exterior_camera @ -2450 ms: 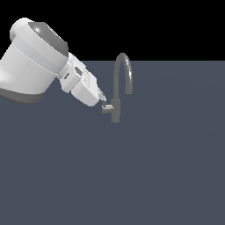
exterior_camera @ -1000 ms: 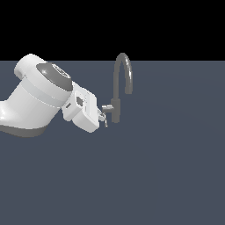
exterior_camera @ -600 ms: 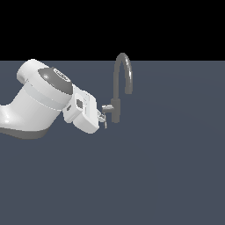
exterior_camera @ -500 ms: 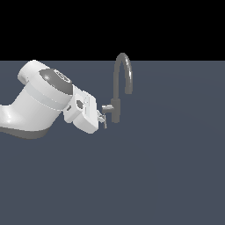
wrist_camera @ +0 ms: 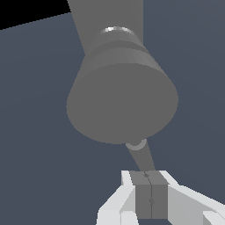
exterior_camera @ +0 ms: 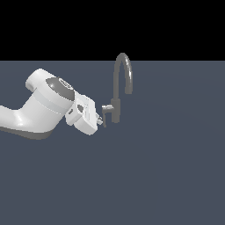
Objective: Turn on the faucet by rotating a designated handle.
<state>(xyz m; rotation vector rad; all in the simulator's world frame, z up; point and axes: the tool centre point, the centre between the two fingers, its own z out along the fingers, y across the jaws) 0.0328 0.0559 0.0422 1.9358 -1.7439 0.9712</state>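
Observation:
The faucet [exterior_camera: 117,94] is a slim grey gooseneck with a tall arched spout and stands mid-scene. Its handle [exterior_camera: 107,108] juts from the body toward the exterior view's left, with a thin rod hanging down from the stub. My gripper [exterior_camera: 103,122] sits at that rod's lower end, on the exterior view's left of the faucet. In the wrist view the handle [wrist_camera: 123,101] fills the middle as a wide grey cylinder, with the faucet [wrist_camera: 105,17] rising behind it. The rod [wrist_camera: 141,157] runs to my gripper [wrist_camera: 148,176], whose grey pads [wrist_camera: 143,197] meet with nothing between them.
The faucet stands on a flat dark blue-grey surface [exterior_camera: 167,176] under a black background. The bulky white arm [exterior_camera: 44,105] reaches in from the exterior view's left.
Since the earliest frame the arm has swung lower and the hand has dropped beside the handle's rod. Over the last second the arm has shifted a little lower and to the exterior view's right.

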